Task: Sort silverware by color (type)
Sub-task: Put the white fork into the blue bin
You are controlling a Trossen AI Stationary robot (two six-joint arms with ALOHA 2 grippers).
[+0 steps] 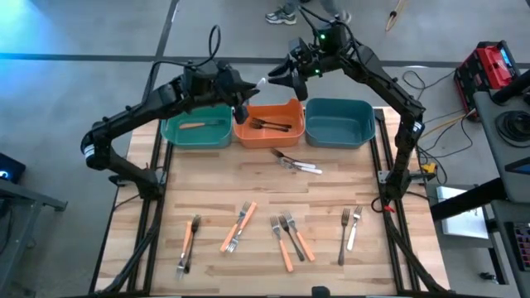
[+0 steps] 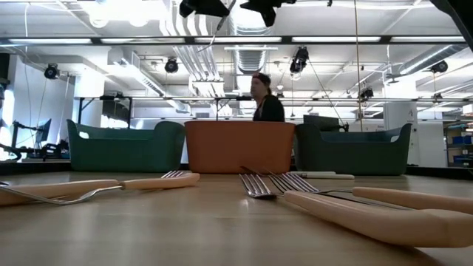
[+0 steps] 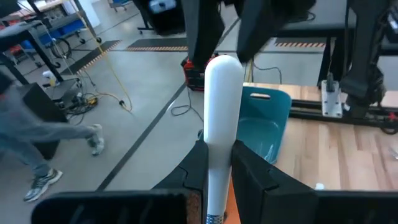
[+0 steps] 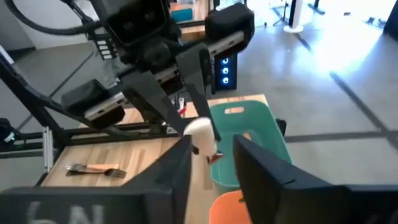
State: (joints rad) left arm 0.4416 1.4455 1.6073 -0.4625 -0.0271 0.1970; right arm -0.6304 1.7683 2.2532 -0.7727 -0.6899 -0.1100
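High above the orange bin (image 1: 269,124), my left gripper (image 1: 247,93) is shut on a white-handled fork (image 3: 222,99). The handle's free end (image 4: 200,129) points at my right gripper (image 1: 272,80), which is open with a finger on either side of that end; whether a finger touches it, I cannot tell. Dark-handled forks (image 1: 272,125) lie in the orange bin. An orange-handled fork (image 1: 192,125) lies in the green bin (image 1: 197,131). The blue bin (image 1: 339,122) holds nothing. Several orange, dark and silver forks (image 1: 286,236) lie flat on the near half of the table. My left gripper pinches the white handle (image 3: 217,158) between its two fingers, at the end near the metal neck. The handle slants up and forward from the fingers and sticks out past their tips. The fork is lifted clear, tilted with its handle end up, above the orange bin's far left corner.
Two white-handled forks (image 1: 300,163) lie on the table just in front of the orange and blue bins. The three bins stand side by side along the table's far edge. A person (image 2: 264,96) stands in the room beyond them.
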